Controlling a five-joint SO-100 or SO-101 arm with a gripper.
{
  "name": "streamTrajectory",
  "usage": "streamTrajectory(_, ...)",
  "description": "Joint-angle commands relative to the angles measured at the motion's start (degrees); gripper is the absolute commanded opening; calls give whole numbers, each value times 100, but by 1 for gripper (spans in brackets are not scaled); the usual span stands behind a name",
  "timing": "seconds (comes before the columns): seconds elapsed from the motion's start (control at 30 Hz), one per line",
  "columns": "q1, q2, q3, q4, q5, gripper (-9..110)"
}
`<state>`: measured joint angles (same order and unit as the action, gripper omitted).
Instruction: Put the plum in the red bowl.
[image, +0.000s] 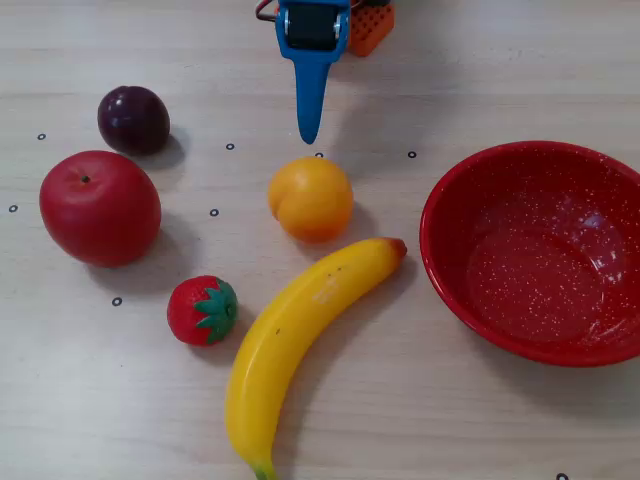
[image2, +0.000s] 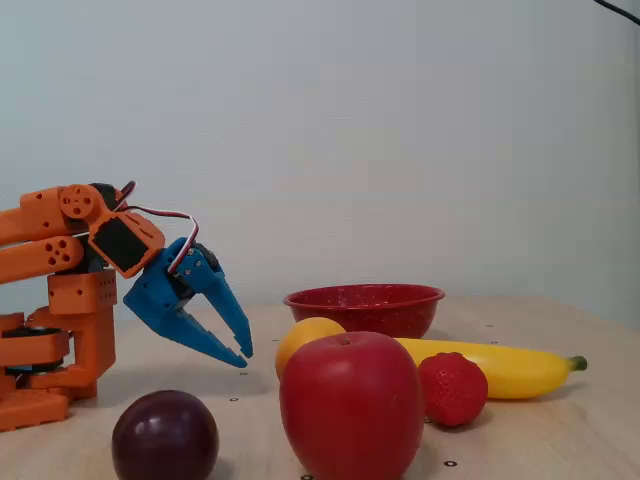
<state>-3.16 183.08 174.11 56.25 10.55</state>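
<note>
Initial approach stage of the transfer: nothing has yet been grasped. In the fixed view from above, the plum rests on the wooden table at upper left, just beyond the red apple and well apart from the red bowl, which stands empty at the right edge. Between them lie an orange-yellow round fruit, a strawberry and a banana. The gripper hangs at top centre, its blue tip pointing toward the orange-yellow fruit rather than the plum. The side-on fixed view shows the gripper raised clear of the table, its two blue fingers slightly parted and holding nothing, with the plum low in the foreground. The next move, by judgement, calls for swinging the arm toward the plum's side, widening the jaws enough to span the fruit, and descending over it without nudging the neighbouring apple; the plum's smooth round surface may slip unless the fingers close across its middle.
</note>
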Motion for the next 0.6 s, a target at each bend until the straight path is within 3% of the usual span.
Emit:
streamTrajectory(0.0,334,70,0,-149,-431,0)
streamTrajectory(0.33,325,-79,-70,-211,-369,0)
streamTrajectory(0.57,299,-1608,-1617,-360,-105,0)
